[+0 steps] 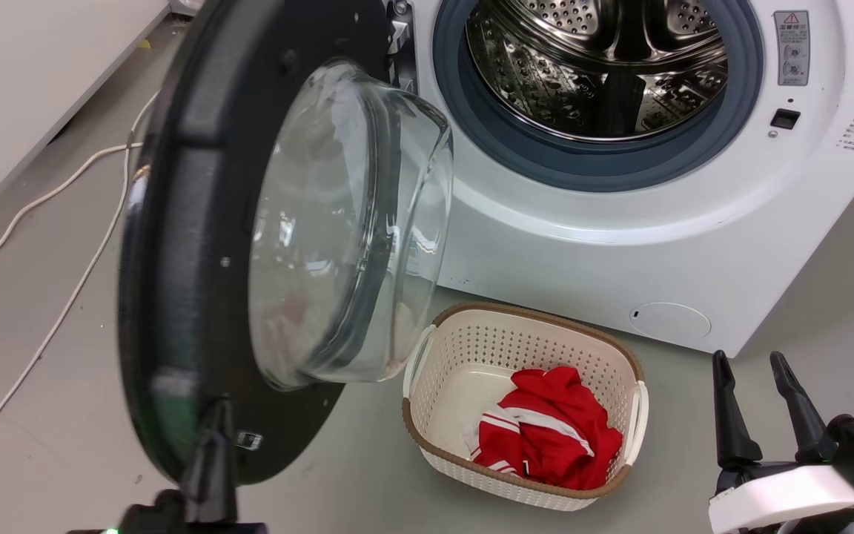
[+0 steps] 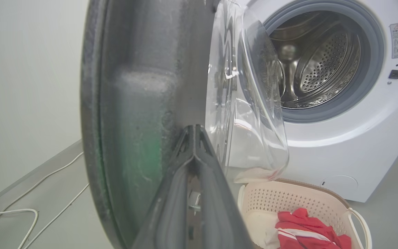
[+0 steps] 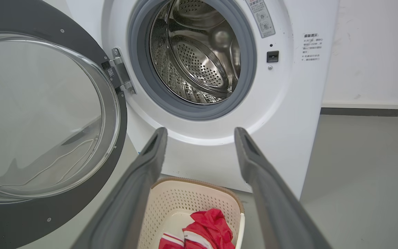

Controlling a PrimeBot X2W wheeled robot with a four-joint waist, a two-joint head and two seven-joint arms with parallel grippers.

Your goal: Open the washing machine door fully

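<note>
**Door about half open, my left fingers closed at its lower rim**

From the left: two white cables (image 1: 64,182) on the floor. Next is my left gripper (image 1: 217,415), fingers pinched together with nothing between them, at the inner face of the one washing machine door (image 1: 190,259), which stands roughly square to the front. I'd push steadily outward along the hinge arc, staying off the glass. Then one basket (image 1: 531,315), one red garment (image 1: 545,430) and one washing machine (image 1: 620,245). My right gripper (image 1: 748,363) is spread wide and holds nothing.
</note>
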